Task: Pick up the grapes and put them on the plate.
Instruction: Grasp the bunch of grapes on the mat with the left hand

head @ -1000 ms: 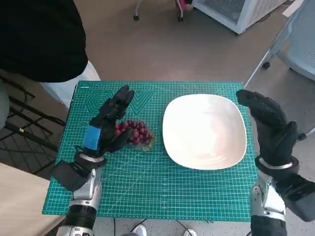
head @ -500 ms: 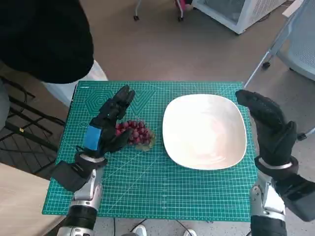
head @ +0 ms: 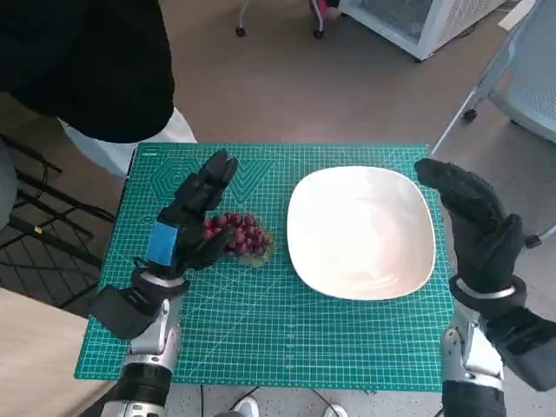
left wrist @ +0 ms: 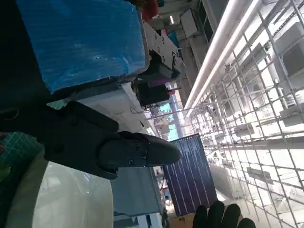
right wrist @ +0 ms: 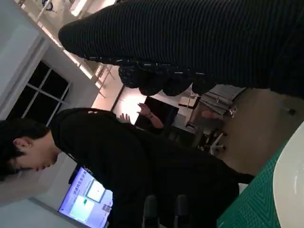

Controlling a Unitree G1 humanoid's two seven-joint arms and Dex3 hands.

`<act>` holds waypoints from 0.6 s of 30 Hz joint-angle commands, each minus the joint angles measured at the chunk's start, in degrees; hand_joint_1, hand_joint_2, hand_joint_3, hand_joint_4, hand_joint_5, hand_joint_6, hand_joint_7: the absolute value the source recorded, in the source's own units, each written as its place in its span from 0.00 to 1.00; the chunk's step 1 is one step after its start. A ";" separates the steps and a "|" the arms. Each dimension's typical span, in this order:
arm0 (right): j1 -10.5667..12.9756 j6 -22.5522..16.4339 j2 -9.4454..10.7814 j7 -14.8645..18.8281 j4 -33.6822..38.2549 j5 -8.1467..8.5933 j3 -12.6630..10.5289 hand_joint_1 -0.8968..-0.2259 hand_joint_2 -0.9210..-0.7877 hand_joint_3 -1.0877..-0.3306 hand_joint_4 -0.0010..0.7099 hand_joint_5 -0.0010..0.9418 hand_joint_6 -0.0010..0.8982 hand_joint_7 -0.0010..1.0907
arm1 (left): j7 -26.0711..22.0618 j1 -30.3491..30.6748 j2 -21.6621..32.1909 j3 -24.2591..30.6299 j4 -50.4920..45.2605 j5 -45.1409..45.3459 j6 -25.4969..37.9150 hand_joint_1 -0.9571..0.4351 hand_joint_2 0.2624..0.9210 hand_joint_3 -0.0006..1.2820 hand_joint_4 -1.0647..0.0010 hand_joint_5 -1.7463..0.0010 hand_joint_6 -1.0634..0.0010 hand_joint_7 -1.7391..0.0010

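Nothing on the mat has shifted over the last second; only the person [head: 87, 61] at the far left corner has leaned further over the table edge, while both hands hold their places.

Grapes [head: 237, 236] lie as a small red bunch on the mat [head: 287, 339], just left of the plate [head: 360, 233] and not touching it. A greenish bit, perhaps stem or leaf, shows at the bunch's near right edge. By the look of them they are light, round and smooth, so single berries would slip or roll; they are also soft enough to bruise or pull off the stalk under a hard squeeze. A loose cupping hold round the whole bunch, or a pinch at the stem, seems the safer way to lift them.

Left hand [head: 187, 221] hovers well above the mat, over and just left of the bunch, fingers stretched out past it toward the far edge and the thumb tucked at the near side; it holds nothing yet. Right hand [head: 473, 217] hovers to the right of the plate, fingers loosely spread and empty.
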 commanded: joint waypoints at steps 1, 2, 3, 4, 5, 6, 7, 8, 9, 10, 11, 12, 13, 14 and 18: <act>0.98 0.40 0.18 0.30 1.34 -0.48 0.39 0.49 0.00 0.55 0.26 0.00 0.00 0.33 | 0.37 0.39 -0.15 0.09 -0.65 -0.46 0.26 0.27 1.00 0.20 0.64 1.00 0.61 1.00; 0.97 0.31 0.17 0.33 1.46 -0.52 0.41 0.49 0.00 0.55 0.26 0.00 0.00 0.33 | 0.40 0.39 -0.15 0.08 -0.66 -0.48 0.26 0.27 1.00 0.20 0.64 1.00 0.61 1.00; 0.97 0.23 0.16 0.36 1.58 -0.55 0.43 0.49 0.00 0.55 0.26 0.00 0.00 0.33 | 0.42 0.39 -0.15 0.07 -0.68 -0.50 0.27 0.27 1.00 0.20 0.64 1.00 0.61 1.00; 0.96 0.16 0.14 0.41 1.68 -0.55 0.44 0.49 0.00 0.55 0.26 0.00 0.00 0.33 | 0.45 0.39 -0.15 0.06 -0.69 -0.52 0.29 0.27 1.00 0.20 0.64 1.00 0.61 1.00; 0.94 0.09 0.13 0.46 1.78 -0.54 0.46 0.49 0.00 0.55 0.26 0.00 0.00 0.33 | 0.47 0.37 -0.16 0.05 -0.70 -0.53 0.31 0.27 1.00 0.20 0.64 1.00 0.61 1.00; 0.93 0.03 0.11 0.51 1.86 -0.53 0.48 0.49 0.00 0.55 0.26 0.00 0.00 0.33 | 0.49 0.36 -0.16 0.05 -0.71 -0.54 0.33 0.27 1.00 0.20 0.64 1.00 0.61 1.00; 0.90 -0.03 0.10 0.55 1.93 -0.53 0.50 0.49 0.00 0.55 0.26 0.00 0.00 0.33 | 0.51 0.33 -0.16 0.06 -0.71 -0.54 0.36 0.27 1.00 0.20 0.64 1.00 0.61 1.00; 0.88 -0.08 0.09 0.59 1.99 -0.53 0.53 0.49 0.00 0.55 0.27 0.00 0.00 0.33 | 0.52 0.30 -0.15 0.07 -0.72 -0.56 0.40 0.27 1.00 0.20 0.64 1.00 0.61 1.00; 0.85 -0.11 0.08 0.62 2.05 -0.53 0.55 0.49 0.00 0.55 0.27 0.00 0.00 0.33 | 0.53 0.27 -0.13 0.08 -0.73 -0.57 0.44 0.27 1.00 0.20 0.64 1.00 0.61 1.00; 0.82 -0.14 0.07 0.64 2.10 -0.53 0.56 0.49 0.00 0.55 0.27 0.00 0.00 0.34 | 0.54 0.24 -0.11 0.10 -0.76 -0.60 0.49 0.27 1.00 0.20 0.64 1.00 0.61 1.00; 0.79 -0.15 0.06 0.66 2.14 -0.53 0.58 0.50 0.00 0.54 0.27 0.00 0.00 0.34 | 0.54 0.22 -0.08 0.12 -0.79 -0.63 0.55 0.27 1.00 0.20 0.64 1.00 0.61 1.00; 0.77 -0.16 0.05 0.69 2.16 -0.51 0.59 0.50 0.00 0.54 0.27 0.00 0.00 0.34 | 0.54 0.20 -0.04 0.15 -0.84 -0.65 0.61 0.27 1.00 0.20 0.64 1.00 0.61 1.00; 0.77 -0.15 0.05 0.73 2.15 -0.49 0.61 0.50 0.00 0.54 0.27 0.00 0.00 0.34 | 0.55 0.19 0.01 0.18 -0.89 -0.66 0.67 0.27 1.00 0.20 0.64 1.00 0.61 1.00; 0.77 -0.14 0.04 0.77 2.13 -0.47 0.64 0.50 0.00 0.54 0.27 0.00 0.00 0.34 | 0.56 0.18 0.08 0.22 -0.95 -0.65 0.71 0.27 1.00 0.20 0.64 1.00 0.62 1.00; 0.78 -0.08 0.04 0.80 2.05 -0.49 0.76 0.51 0.00 0.54 0.27 0.00 0.00 0.34 | 0.83 0.03 0.59 0.43 -1.27 -0.27 0.86 0.26 1.00 0.20 0.64 1.00 0.61 1.00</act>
